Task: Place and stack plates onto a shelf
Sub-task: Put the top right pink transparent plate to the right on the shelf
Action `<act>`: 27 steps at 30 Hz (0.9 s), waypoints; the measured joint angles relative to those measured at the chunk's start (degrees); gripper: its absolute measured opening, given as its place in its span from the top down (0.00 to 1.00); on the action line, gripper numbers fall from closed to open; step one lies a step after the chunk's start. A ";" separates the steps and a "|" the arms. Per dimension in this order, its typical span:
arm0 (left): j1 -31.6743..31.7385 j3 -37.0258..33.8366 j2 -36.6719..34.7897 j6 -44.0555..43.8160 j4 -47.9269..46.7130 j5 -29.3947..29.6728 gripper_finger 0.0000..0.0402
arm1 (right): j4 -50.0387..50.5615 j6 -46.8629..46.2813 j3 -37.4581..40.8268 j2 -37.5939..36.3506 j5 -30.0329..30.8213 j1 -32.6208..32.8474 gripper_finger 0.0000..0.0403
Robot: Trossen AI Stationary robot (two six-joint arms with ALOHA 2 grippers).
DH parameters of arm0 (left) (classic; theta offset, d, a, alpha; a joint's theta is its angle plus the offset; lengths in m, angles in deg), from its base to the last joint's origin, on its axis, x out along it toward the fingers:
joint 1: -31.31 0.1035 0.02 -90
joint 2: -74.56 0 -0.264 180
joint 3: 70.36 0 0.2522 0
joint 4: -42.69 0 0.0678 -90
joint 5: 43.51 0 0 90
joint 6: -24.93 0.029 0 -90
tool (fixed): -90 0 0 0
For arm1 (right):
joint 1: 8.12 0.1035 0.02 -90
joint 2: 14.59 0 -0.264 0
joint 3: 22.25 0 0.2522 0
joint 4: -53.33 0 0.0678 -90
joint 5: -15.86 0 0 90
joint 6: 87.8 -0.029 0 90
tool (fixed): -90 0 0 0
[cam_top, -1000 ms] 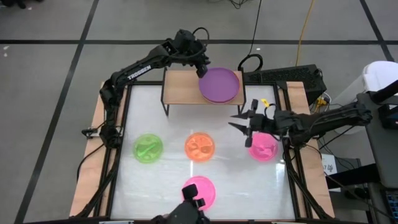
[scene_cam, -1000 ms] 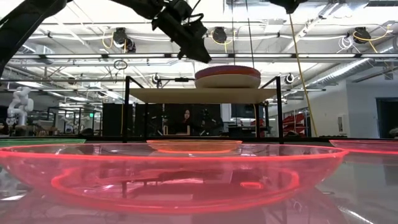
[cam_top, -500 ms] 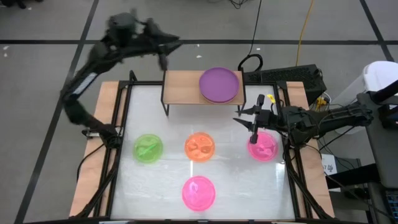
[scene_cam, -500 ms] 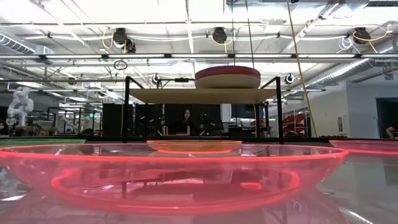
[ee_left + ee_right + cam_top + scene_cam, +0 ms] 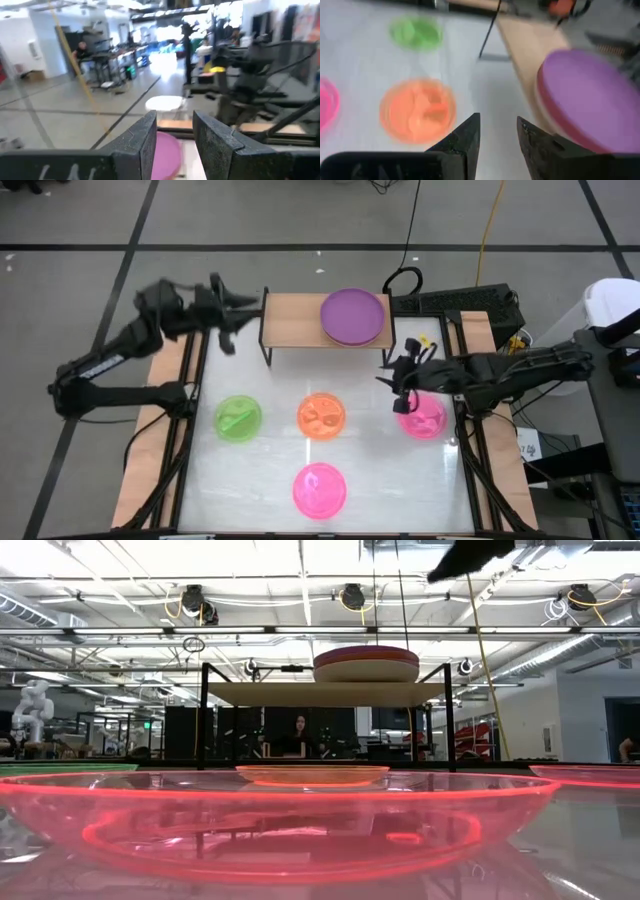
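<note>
Four small round plastic plates lie on the white counter: green [image 5: 238, 419] at left, orange [image 5: 323, 416] in the middle, one pink [image 5: 424, 416] at right, another pink [image 5: 319, 488] nearest. Purple tops the large stack [image 5: 353, 316] on the wooden shelf's [image 5: 290, 320] right half. Right tool [image 5: 398, 376] hovers near the right pink plate, slightly parted, empty. Left tool [image 5: 228, 313], left of the shelf, likewise. Plates look light, stiff and slick; pinch a rim.

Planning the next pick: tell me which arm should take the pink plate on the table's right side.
Right. The right gripper hovers open at the pink plate, up past its far left edge. The left gripper is off past the shelf's left end, far from that plate, with nothing between its fingers.
</note>
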 joint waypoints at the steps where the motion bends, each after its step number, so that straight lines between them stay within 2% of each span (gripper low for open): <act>1: -0.80 -3.64 -1.57 -0.65 3.28 0.01 0.67 | 1.80 -0.71 -0.53 1.08 -0.12 0.00 0.72; 5: -3.30 -16.43 -5.88 -3.77 17.52 0.18 0.67 | 8.10 -4.12 -3.30 5.82 -2.79 0.00 0.72; 9: -4.68 -25.21 -6.94 -7.74 28.74 0.22 0.67 | 15.18 -10.59 -4.02 9.90 -8.56 0.00 0.72; 14: -7.17 -33.68 -5.11 -9.93 38.67 0.50 0.67 | 20.89 -19.80 0.14 13.42 -14.23 0.43 0.72; 16: -8.10 -36.45 -4.01 -9.82 41.92 2.99 0.67 | 20.86 -22.28 2.75 14.19 -15.69 0.77 0.72; 20: -8.91 -37.46 -2.62 -10.00 47.13 9.85 0.67 | 20.56 -28.94 7.93 15.23 -20.80 1.14 0.72; 27: -10.51 -37.30 -0.77 -8.81 46.80 10.08 0.67 | 15.46 -35.94 15.05 15.56 -21.79 2.95 0.72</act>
